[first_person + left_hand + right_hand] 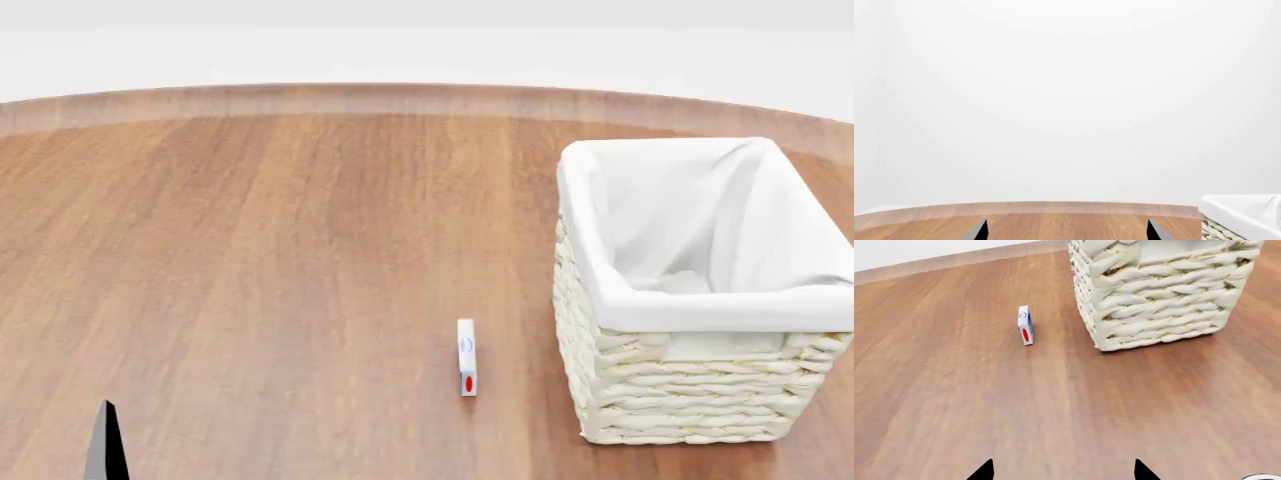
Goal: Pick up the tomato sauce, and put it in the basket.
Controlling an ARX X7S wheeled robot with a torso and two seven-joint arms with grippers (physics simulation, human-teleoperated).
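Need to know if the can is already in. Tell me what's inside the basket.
In the head view the basket shows only its white cloth liner; no can is visible there. The near wall hides the front of the floor, so that part cannot be checked.

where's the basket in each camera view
Head view: the basket stands at the right, on the table.
Left wrist view: only a corner of its rim and weave shows at the lower right edge.
Right wrist view: its woven wall fills the upper right.
Shared landmark: the small white box beside it shows in head and right wrist views.
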